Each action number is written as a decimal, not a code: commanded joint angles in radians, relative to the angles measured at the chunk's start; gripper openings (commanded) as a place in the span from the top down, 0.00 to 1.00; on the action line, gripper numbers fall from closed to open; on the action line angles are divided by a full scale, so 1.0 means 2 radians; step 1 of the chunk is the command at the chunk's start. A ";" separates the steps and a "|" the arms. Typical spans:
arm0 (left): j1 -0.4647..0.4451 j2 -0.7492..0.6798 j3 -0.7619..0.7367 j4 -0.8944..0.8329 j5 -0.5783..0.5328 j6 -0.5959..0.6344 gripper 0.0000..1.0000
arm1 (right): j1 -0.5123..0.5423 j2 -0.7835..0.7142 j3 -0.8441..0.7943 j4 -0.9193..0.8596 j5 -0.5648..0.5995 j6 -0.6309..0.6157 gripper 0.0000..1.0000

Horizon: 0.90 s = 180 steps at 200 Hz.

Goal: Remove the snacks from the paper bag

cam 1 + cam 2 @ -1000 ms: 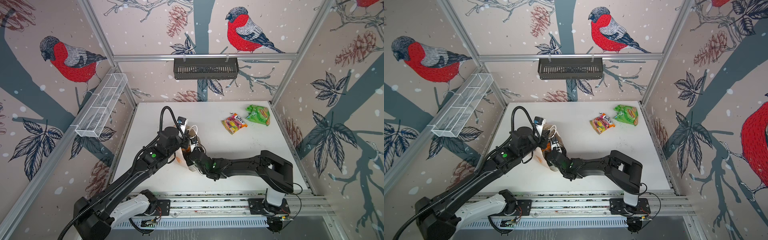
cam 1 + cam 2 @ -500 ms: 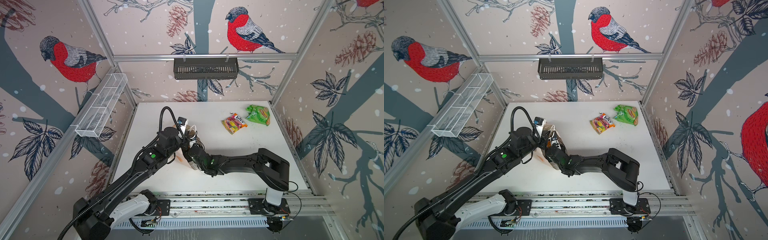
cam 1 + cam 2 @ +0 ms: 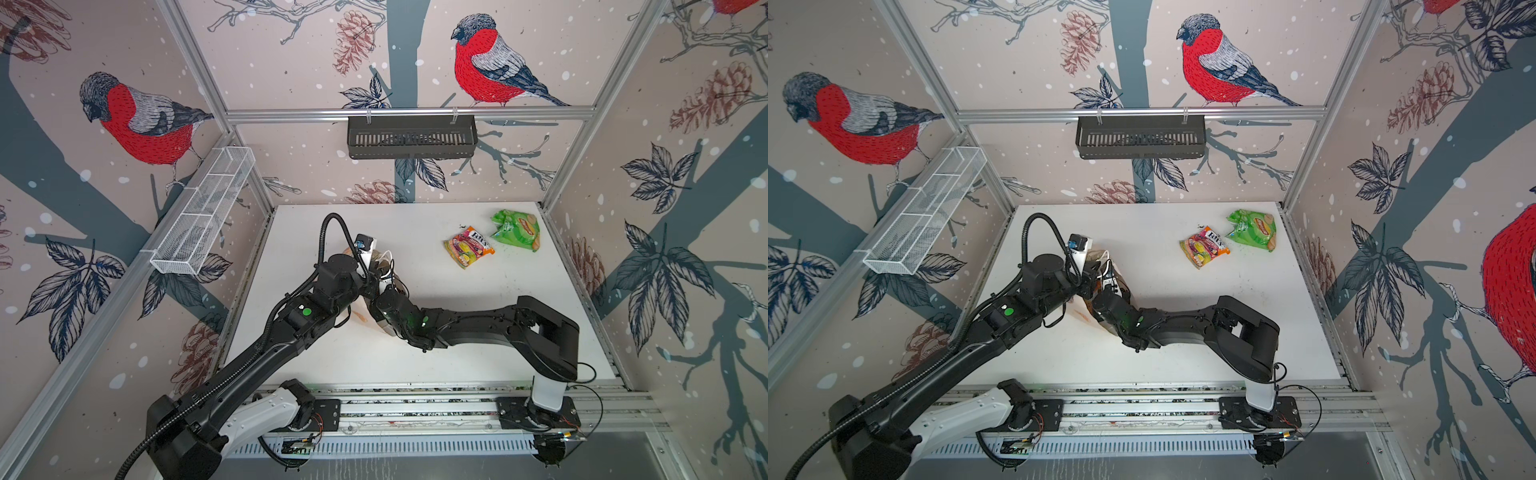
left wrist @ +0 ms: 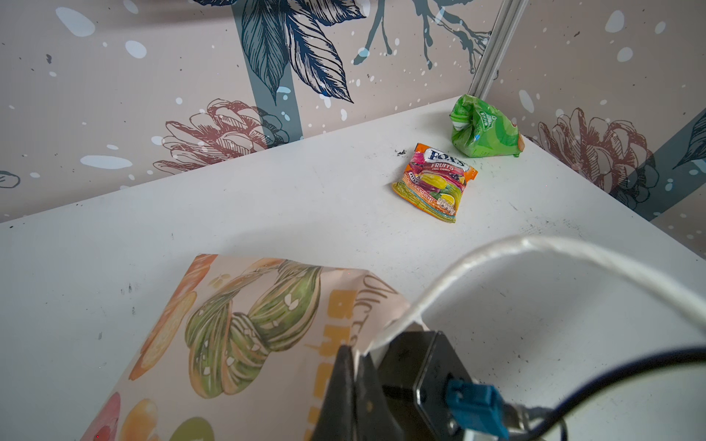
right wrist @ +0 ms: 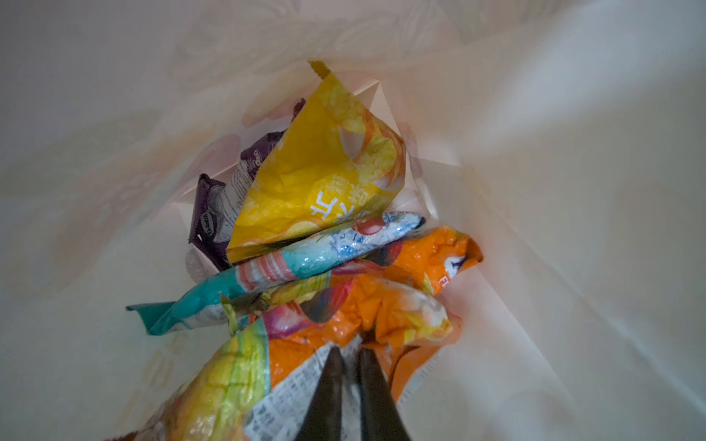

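On the white table [image 3: 415, 357] in both top views, the paper bag [image 3: 358, 312] sits left of centre between both arms; a green packet [image 3: 515, 228] and a Fox's Fruits packet [image 3: 467, 247] lie near the far right corner. In the left wrist view, the left gripper [image 4: 353, 353] pinches the bag's rim, fingers pressed together; in the right wrist view, inside the bag, the right gripper [image 5: 348, 353] pinches an orange packet [image 5: 386, 305], with a teal packet [image 5: 286, 263], yellow packet [image 5: 317, 183] and purple packet [image 5: 208, 225] beyond.

We are taking the snacks out of the paper bag.
The larger packet [image 3: 516, 229] is lying in the table's [image 3: 415, 368] far right corner, the smaller packet [image 3: 468, 246] just left of it; the paper bag [image 4: 237, 336] is sitting left of centre, packets [image 5: 324, 248] heaped inside.
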 commanded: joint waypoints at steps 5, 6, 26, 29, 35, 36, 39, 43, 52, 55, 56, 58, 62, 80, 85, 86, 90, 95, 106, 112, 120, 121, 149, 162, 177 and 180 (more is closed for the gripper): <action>0.001 -0.001 0.002 0.033 -0.002 0.003 1.00 | -0.001 -0.006 0.000 -0.004 0.024 -0.004 0.98; 0.001 -0.001 0.002 0.033 -0.002 0.003 1.00 | -0.001 -0.007 0.000 -0.005 0.024 -0.004 0.98; 0.002 -0.001 0.003 0.033 -0.003 0.003 1.00 | -0.001 -0.012 -0.002 -0.009 0.029 -0.004 0.98; 0.002 -0.001 0.003 0.033 -0.003 0.003 1.00 | -0.001 -0.013 -0.002 -0.010 0.030 -0.004 0.98; 0.002 -0.002 0.003 0.032 -0.004 0.004 1.00 | -0.001 -0.015 -0.003 -0.012 0.031 -0.003 0.99; 0.002 -0.002 0.003 0.032 -0.005 0.004 1.00 | -0.001 -0.015 -0.003 -0.012 0.031 -0.003 0.99; 0.002 -0.003 0.003 0.032 -0.006 0.004 1.00 | -0.001 -0.017 -0.003 -0.013 0.032 -0.003 0.99; 0.002 -0.003 0.002 0.032 -0.008 0.005 1.00 | -0.001 -0.019 -0.003 -0.013 0.033 -0.002 0.99; 0.002 -0.003 0.002 0.030 -0.012 0.005 1.00 | -0.001 -0.024 -0.006 -0.013 0.032 -0.003 0.99; 0.002 -0.004 0.002 0.031 -0.014 0.006 1.00 | -0.001 -0.026 -0.006 -0.013 0.032 -0.003 0.99; 0.002 -0.004 0.002 0.031 -0.014 0.006 1.00 | -0.001 -0.027 -0.006 -0.013 0.032 -0.003 0.99; 0.002 -0.005 0.002 0.031 -0.014 0.006 1.00 | -0.001 -0.028 -0.007 -0.013 0.032 -0.003 1.00; 0.002 -0.005 0.000 0.031 -0.015 0.006 1.00 | -0.001 -0.031 -0.008 -0.013 0.032 -0.003 1.00; 0.002 -0.006 0.001 0.032 -0.016 0.007 1.00 | -0.001 -0.043 -0.012 -0.016 0.032 -0.005 1.00; 0.003 -0.006 0.000 0.032 -0.016 0.007 1.00 | -0.001 -0.045 -0.013 -0.017 0.032 -0.006 1.00; 0.003 -0.007 0.001 0.032 -0.016 0.006 1.00 | -0.001 -0.046 -0.013 -0.017 0.032 -0.006 1.00; 0.003 -0.007 0.001 0.032 -0.016 0.006 1.00 | -0.001 -0.049 -0.013 -0.019 0.033 -0.007 1.00; 0.004 -0.007 0.001 0.031 -0.016 0.007 1.00 | -0.001 -0.052 -0.014 -0.020 0.035 -0.007 1.00; 0.003 -0.007 0.000 0.032 -0.015 0.007 1.00 | -0.001 -0.059 -0.017 -0.024 0.038 -0.006 1.00; 0.003 -0.007 0.001 0.032 -0.015 0.006 1.00 | -0.001 -0.062 -0.018 -0.026 0.039 -0.006 1.00; 0.003 -0.006 0.001 0.032 -0.015 0.006 1.00 | -0.001 -0.067 -0.021 -0.028 0.041 -0.004 1.00; 0.003 -0.006 0.001 0.032 -0.015 0.006 1.00 | -0.001 -0.067 -0.022 -0.028 0.041 -0.004 1.00; 0.003 -0.006 0.001 0.029 -0.022 0.005 1.00 | 0.000 -0.083 -0.034 -0.023 0.042 0.004 1.00; 0.004 -0.003 0.002 0.028 -0.025 0.004 1.00 | 0.000 -0.088 -0.040 -0.020 0.042 0.004 1.00; 0.004 -0.002 0.003 0.026 -0.025 0.004 1.00 | 0.000 -0.092 -0.041 -0.024 0.042 0.008 1.00; 0.004 -0.002 0.003 0.025 -0.025 0.004 1.00 | 0.000 -0.092 -0.041 -0.024 0.042 0.008 1.00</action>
